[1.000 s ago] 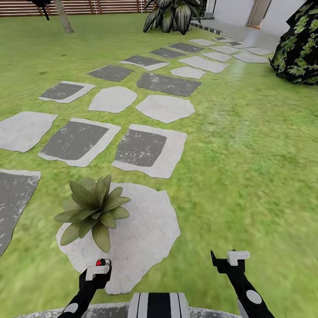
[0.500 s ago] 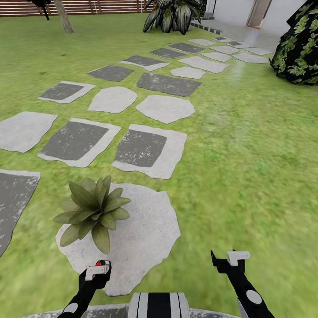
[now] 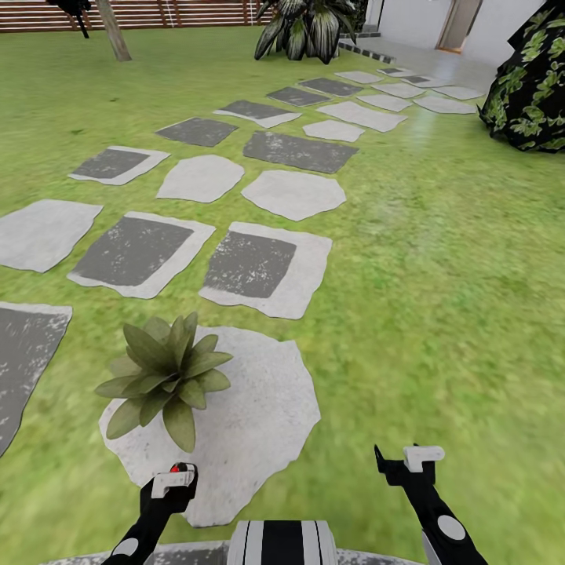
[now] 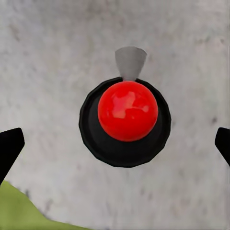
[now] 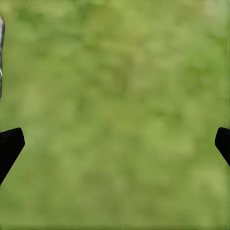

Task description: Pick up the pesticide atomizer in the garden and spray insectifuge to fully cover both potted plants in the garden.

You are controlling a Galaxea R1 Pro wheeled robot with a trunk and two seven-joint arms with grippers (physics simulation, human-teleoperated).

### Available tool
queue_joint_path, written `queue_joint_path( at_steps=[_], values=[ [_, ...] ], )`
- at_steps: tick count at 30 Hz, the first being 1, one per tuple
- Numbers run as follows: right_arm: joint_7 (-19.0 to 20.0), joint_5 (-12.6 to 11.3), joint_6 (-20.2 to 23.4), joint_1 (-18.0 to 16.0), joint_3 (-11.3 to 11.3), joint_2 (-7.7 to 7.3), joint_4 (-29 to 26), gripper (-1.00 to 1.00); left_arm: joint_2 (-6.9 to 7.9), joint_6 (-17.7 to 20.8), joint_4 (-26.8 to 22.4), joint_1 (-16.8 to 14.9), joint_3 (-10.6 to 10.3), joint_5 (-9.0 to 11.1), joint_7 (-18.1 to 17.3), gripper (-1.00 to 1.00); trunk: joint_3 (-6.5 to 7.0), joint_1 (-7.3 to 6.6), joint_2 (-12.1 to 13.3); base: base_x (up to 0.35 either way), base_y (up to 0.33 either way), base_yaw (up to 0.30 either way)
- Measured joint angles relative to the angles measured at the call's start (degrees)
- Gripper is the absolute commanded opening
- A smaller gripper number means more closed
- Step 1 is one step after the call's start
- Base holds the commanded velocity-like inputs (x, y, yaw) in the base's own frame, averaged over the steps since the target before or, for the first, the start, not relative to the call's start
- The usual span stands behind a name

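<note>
One potted plant (image 3: 166, 377), a rosette of broad green leaves, stands on a pale stepping stone (image 3: 259, 408) on the garden lawn (image 3: 439, 314). The pesticide atomizer (image 3: 182, 469) shows its red spray head at my left gripper (image 3: 187, 475). Seen end-on in the left wrist view, the atomizer (image 4: 127, 111) is a red ball on a black round body over the stone. My left gripper (image 4: 117, 143) straddles it, fingertips (image 4: 10, 146) wide apart and clear of the bottle. My right gripper (image 3: 384, 464) (image 5: 117, 143) is open over grass. The second potted plant is out of view.
Grey and dark stepping stones (image 3: 263, 267) run away across the lawn toward a paved strip. A striped spiky plant (image 3: 306, 27) and a brown slatted fence (image 3: 157, 12) stand at the back. A palm trunk (image 3: 116, 35) stands far left, a dark bush (image 3: 534, 86) far right.
My left gripper has sunk very slightly in the head view. The plant, the stones and the right arm have not moved.
</note>
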Motion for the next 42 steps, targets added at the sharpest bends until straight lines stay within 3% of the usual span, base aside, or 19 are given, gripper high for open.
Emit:
queue_joint_path(
  at_steps=[24, 25, 42],
  values=[
    [0.0, 0.0, 0.0, 0.0, 0.0, 0.0, 0.01, 1.0, -0.09, 0.07, 0.0, 0.0, 0.0, 0.0, 0.02, 1.0, 0.0, 0.0, 0.0, 0.016, 0.0, 0.0],
    [0.0, 0.0, 0.0, 0.0, 0.0, 0.0, 0.01, 1.0, -0.09, 0.05, 0.0, 0.0, 0.0, 0.0, 0.04, -1.0, 0.0, 0.0, 0.0, 0.0, 0.0, 0.0],
    [0.0, 0.0, 0.0, 0.0, 0.0, 0.0, 0.05, 1.0, 0.0, 0.0, -0.12, 0.0, 0.02, 0.34, 0.01, -1.0, 0.0, 0.0, 0.0, 0.0, 0.0, 0.0]
  ],
)
